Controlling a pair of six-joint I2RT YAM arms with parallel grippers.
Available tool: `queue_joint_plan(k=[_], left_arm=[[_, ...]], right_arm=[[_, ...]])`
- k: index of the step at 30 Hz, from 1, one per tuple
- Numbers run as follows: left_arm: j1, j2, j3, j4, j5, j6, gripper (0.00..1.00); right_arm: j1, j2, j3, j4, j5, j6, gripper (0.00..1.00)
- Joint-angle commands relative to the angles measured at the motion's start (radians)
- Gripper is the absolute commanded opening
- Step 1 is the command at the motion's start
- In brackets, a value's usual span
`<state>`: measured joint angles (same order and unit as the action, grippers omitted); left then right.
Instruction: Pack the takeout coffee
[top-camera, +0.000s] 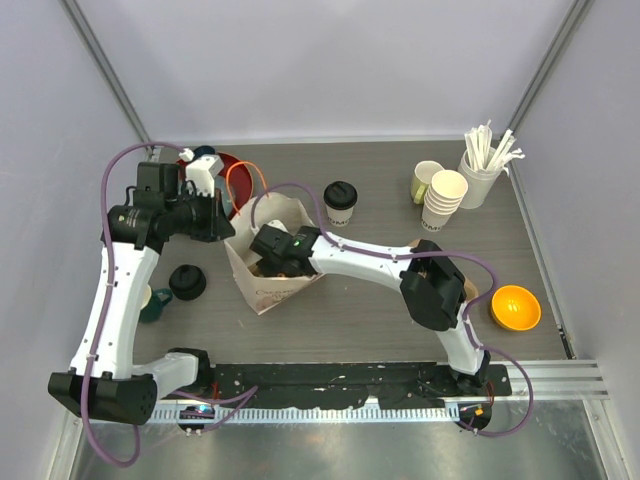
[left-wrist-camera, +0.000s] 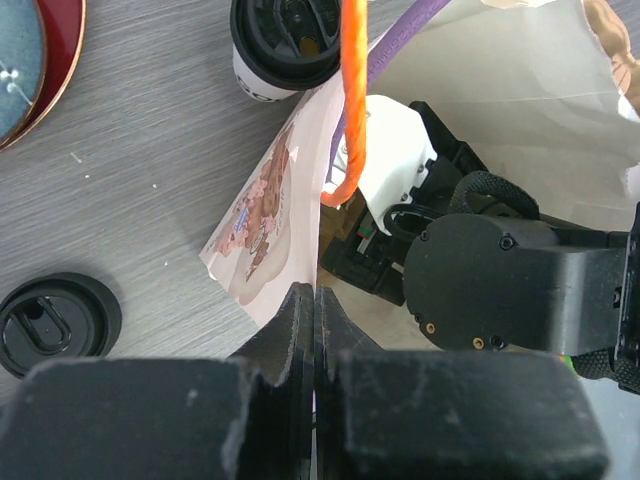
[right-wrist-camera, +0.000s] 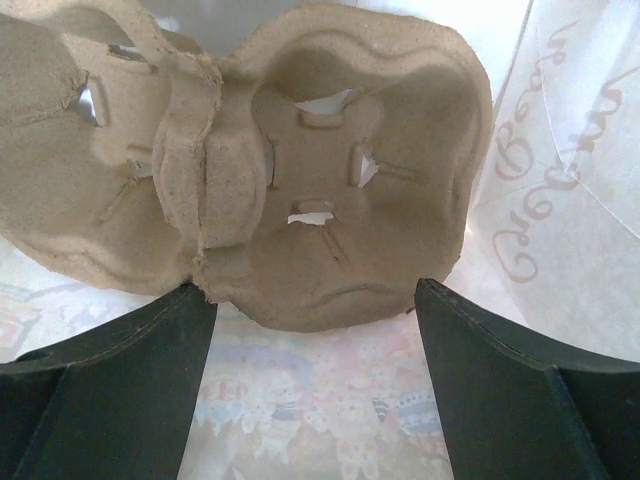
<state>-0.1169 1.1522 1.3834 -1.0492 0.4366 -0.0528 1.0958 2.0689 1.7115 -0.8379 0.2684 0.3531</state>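
A white printed paper bag (top-camera: 268, 285) stands open at the table's middle. My left gripper (top-camera: 222, 226) is shut on its left rim (left-wrist-camera: 300, 200), the paper pinched between the jaws (left-wrist-camera: 316, 300). My right gripper (top-camera: 268, 258) is down inside the bag, open and empty. Its fingers (right-wrist-camera: 150, 390) flank the near edge of a brown pulp cup carrier (right-wrist-camera: 300, 170) lying on the bag's floor. One cream cup with a black lid (top-camera: 340, 203) stands just behind the bag and also shows in the left wrist view (left-wrist-camera: 283, 45). A second black lid (top-camera: 187, 282) sits left of the bag, with no cup under it.
A stack of bare paper cups (top-camera: 445, 198), a yellow-green mug (top-camera: 425, 180) and a white holder of stirrers (top-camera: 484, 165) stand at the back right. An orange bowl (top-camera: 515, 307) sits front right. A red plate (top-camera: 230, 172) lies behind the left gripper. A teal object (top-camera: 155, 306) lies by the left arm.
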Motion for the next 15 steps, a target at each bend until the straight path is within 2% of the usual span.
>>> queue_joint_plan(k=[1,8,15], left_arm=[[-0.003,-0.011,0.013,0.026,-0.027,0.011,0.0],[-0.003,0.001,0.002,0.009,-0.065,0.048,0.0],[-0.003,0.018,-0.003,-0.006,-0.087,0.082,0.0]], right_arm=[[0.019,-0.041,0.03,0.059,0.014,-0.028,0.87],[0.032,-0.134,0.034,0.155,0.051,-0.085,0.87],[0.033,-0.237,-0.041,0.298,0.058,-0.115,0.87]])
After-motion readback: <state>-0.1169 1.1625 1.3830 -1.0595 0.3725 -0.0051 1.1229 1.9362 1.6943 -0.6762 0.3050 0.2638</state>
